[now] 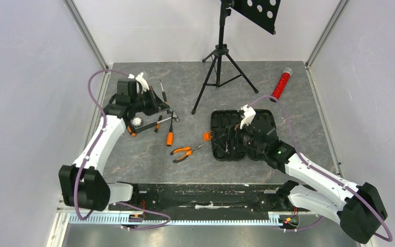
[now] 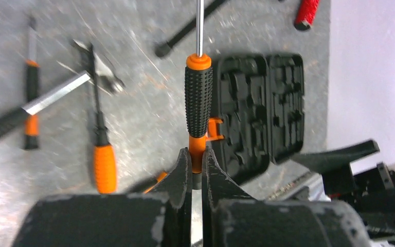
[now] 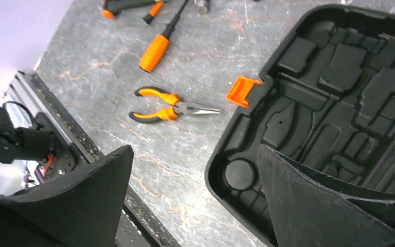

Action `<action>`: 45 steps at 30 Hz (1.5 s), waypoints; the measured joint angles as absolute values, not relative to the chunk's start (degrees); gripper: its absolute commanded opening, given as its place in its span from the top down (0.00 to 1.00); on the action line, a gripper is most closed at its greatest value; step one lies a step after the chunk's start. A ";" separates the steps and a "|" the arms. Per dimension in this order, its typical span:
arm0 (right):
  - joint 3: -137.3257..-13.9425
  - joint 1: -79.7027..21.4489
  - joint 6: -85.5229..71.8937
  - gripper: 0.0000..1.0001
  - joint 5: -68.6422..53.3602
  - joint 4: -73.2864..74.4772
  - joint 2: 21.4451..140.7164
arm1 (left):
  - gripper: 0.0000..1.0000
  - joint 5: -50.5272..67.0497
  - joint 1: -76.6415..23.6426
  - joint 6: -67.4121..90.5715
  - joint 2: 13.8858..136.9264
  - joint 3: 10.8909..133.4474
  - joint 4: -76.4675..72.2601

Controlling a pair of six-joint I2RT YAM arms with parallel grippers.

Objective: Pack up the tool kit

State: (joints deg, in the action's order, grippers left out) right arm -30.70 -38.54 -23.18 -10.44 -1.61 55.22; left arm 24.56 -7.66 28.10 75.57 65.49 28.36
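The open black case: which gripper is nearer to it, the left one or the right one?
Right. The right gripper hangs open directly above the case. The left gripper is far off to the case's left, shut on a screwdriver.

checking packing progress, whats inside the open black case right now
Only empty moulded slots show in the tool case; no tool sits in any visible one. The open right gripper above it covers part, so those slots cannot be checked.
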 measured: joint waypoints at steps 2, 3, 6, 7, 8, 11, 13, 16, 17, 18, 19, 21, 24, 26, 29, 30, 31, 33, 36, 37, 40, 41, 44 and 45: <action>-31.00 -38.65 -24.38 0.10 -10.44 -2.79 55.02 | 0.98 26.65 -9.04 31.24 72.25 59.42 24.86; -31.11 -38.83 -25.15 0.11 -10.44 -3.46 54.89 | 0.98 27.44 -9.82 32.56 70.83 57.23 23.68; -31.57 -39.42 -27.00 0.13 -10.46 -5.06 54.81 | 0.98 29.26 -12.95 36.95 66.63 51.66 19.44; -31.86 -39.70 -27.70 0.13 -10.44 -5.72 54.81 | 0.98 29.78 -14.52 38.48 65.17 50.22 18.11; -32.21 -39.97 -28.25 0.13 -10.41 -6.17 54.83 | 0.98 30.13 -16.01 39.59 64.10 49.32 17.08; -33.61 -40.84 -29.50 0.14 -10.41 -7.42 55.27 | 0.98 30.13 -21.15 42.22 61.04 47.00 13.91; -34.48 -41.39 -30.35 0.16 -10.41 -8.67 55.70 | 0.98 30.04 -24.62 44.12 59.24 45.08 11.57; -35.33 -41.93 -31.48 0.17 -10.41 -10.07 56.40 | 0.98 29.06 -29.15 46.72 57.47 42.06 8.80; -35.53 -42.06 -31.79 0.18 -10.41 -10.46 56.66 | 0.98 28.58 -30.44 47.44 57.17 41.23 8.12; -35.68 -42.22 -32.14 0.18 -10.44 -10.85 56.93 | 0.98 28.21 -31.70 48.18 56.95 40.38 7.44; -35.90 -42.33 -32.53 0.19 -10.46 -11.11 57.23 | 0.98 27.64 -32.91 48.82 56.82 39.75 6.90; -36.53 -42.70 -33.21 0.21 -10.57 -11.57 58.24 | 0.98 26.89 -34.81 49.71 56.84 39.13 6.35; -37.69 -43.53 -33.95 0.24 -10.68 -12.27 59.92 | 0.98 25.87 -36.86 50.59 56.84 39.00 5.06; -38.39 -44.23 -34.52 0.27 -10.70 -12.88 61.12 | 0.98 25.50 -37.87 50.87 56.84 39.00 4.12; -38.92 -44.91 -35.24 0.33 -10.90 -13.39 62.37 | 0.98 25.23 -39.07 51.18 56.86 39.00 3.66; -39.05 -44.99 -35.40 0.34 -10.92 -13.43 62.65 | 0.98 25.08 -39.42 51.22 56.90 39.00 3.55; -39.22 -45.17 -35.57 0.36 -10.92 -13.54 63.00 | 0.98 24.97 -39.77 51.33 56.97 39.00 3.33; -39.31 -45.19 -35.81 0.41 -10.92 -13.80 63.40 | 0.98 24.64 -40.27 51.37 57.14 39.00 2.74; -39.31 -45.21 -36.12 0.53 -10.90 -14.13 63.72 | 0.98 24.08 -41.04 51.37 57.41 39.00 2.15; -39.31 -45.21 -36.18 0.55 -10.90 -14.20 63.83 | 0.98 24.01 -41.32 51.37 57.49 39.00 1.98; -39.33 -45.21 -36.49 0.66 -10.90 -14.33 64.10 | 0.98 23.94 -42.11 51.37 57.69 39.00 1.52; -39.33 -45.21 -36.49 0.70 -10.90 -14.37 64.12 | 0.98 23.90 -42.26 51.37 57.74 39.00 1.52; -39.33 -45.25 -36.56 0.97 -11.20 -14.85 64.12 | 0.98 23.40 -42.57 51.37 58.04 39.00 1.52; -39.40 -45.32 -36.77 1.00 -11.33 -14.96 64.12 | 0.98 23.22 -42.59 51.37 58.22 39.00 1.48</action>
State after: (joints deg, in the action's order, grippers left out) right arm -39.40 -45.32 -36.77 -11.33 -14.96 64.12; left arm 23.22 -42.59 51.37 58.22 39.00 1.48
